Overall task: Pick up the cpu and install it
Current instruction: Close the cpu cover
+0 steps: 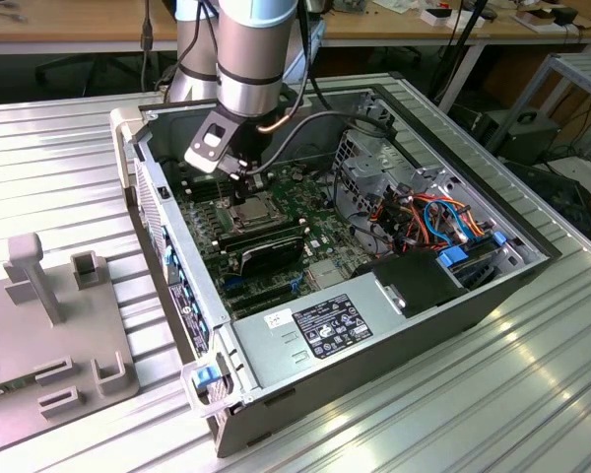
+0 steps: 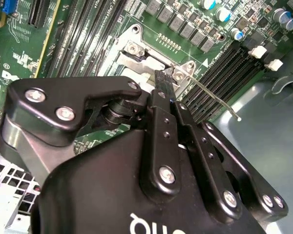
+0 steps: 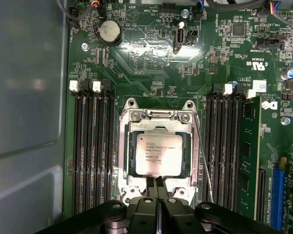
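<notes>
Grey metal with pale-blue joint caps made up the single arm [image 1: 246, 49]. It stood steeply over the open computer case [image 1: 492, 286], with its wrist pointing down at the motherboard [image 3: 146, 63]. The one gripper [image 1: 244, 187] hung directly above the socket area, close to the board.

In the first wrist view, the two black fingers [image 3: 152, 187] lay pressed together with only a hairline between them and gripped nothing. Their tips sat at the edge of the socket frame [image 3: 158, 115], just beside the cpu [image 3: 158, 153]. The second wrist view showed the same closed posture, with the tips near one corner of the frame.

Item count, first wrist view:
- One cpu, lying flat inside the socket frame with its silver lid uppermost.
- One thin wire lever [image 3: 203, 165], running alongside the frame.
- Two banks of memory slots [image 3: 94, 151], one on each side of the socket.
- Four white latches [image 3: 95, 86], at the ends of those banks.
- One round coin cell [image 3: 110, 31], well apart from the socket.

Item count, exterior view:
- One computer case, lying on its side with the cover off, on a ribbed metal table [image 1: 473, 414].
- One power supply [image 1: 325, 325], at the near end of the case.
- One grey fixture [image 1: 49, 325], on the table toward the exterior view's left, beside the case.
</notes>
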Robot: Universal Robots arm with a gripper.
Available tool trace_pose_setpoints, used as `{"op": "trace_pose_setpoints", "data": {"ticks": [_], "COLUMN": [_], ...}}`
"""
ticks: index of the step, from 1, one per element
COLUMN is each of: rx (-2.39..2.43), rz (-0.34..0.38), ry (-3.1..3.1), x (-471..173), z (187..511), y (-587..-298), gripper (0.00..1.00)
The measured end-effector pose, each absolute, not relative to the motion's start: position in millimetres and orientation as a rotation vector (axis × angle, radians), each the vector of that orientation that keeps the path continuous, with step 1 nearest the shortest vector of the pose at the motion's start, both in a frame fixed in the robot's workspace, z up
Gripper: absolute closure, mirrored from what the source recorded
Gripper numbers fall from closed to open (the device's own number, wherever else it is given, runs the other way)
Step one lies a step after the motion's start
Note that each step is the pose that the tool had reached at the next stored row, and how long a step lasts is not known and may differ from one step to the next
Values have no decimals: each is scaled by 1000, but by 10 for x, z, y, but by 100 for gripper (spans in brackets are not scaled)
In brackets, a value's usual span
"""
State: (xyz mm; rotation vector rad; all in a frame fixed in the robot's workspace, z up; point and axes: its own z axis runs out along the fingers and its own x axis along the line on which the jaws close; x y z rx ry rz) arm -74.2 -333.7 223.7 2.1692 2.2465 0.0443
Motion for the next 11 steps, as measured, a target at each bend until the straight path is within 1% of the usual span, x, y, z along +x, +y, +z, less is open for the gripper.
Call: {"op": "trace_pose_setpoints", "data": {"ticks": [11], "rx": [2158], "rz": [45], "ry": [2257], "x": [-752], "z": [2217], "y": [-3327], "gripper": [89]}}
